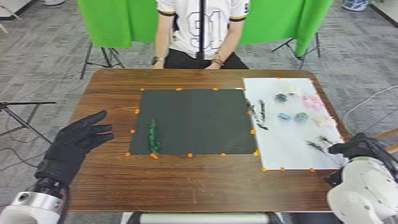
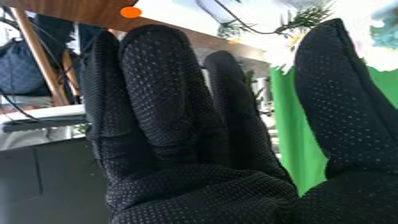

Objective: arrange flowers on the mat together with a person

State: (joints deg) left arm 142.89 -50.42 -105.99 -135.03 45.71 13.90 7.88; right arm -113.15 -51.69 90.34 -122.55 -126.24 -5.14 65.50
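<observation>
- The left hand (image 1: 82, 135) is over the table's left side, its fingers loosely extended and slightly bent, the thumb apart from them.
- The right hand (image 1: 360, 146) is at the table's right side, by the near right part of the white sheet (image 1: 275, 145).
- In the right wrist view, the right hand (image 2: 173, 115) is open: fingers straight up, some pressed close together, the thumb standing well away from them.
- The dark mat (image 1: 200, 125) lies on the brown table (image 1: 191, 187), left of the white sheet, with orange dots (image 1: 189, 155) along its edges (the sheet has some too).
- One green sprig (image 1: 152, 136) lies on the dark mat, near its left edge, pointing away from the robot.
- On the white sheet, the pink flowers (image 1: 313, 102) lie towards the right edge; the blue flower (image 1: 284, 116) and the grey-green flower (image 1: 300, 116) sit side by side.
- Dark twigs (image 1: 260, 116) lie along the sheet's left part, and small dark sprigs (image 1: 315, 146) near the right hand.
- Behind the table hangs a green cloth (image 1: 111, 22).
</observation>
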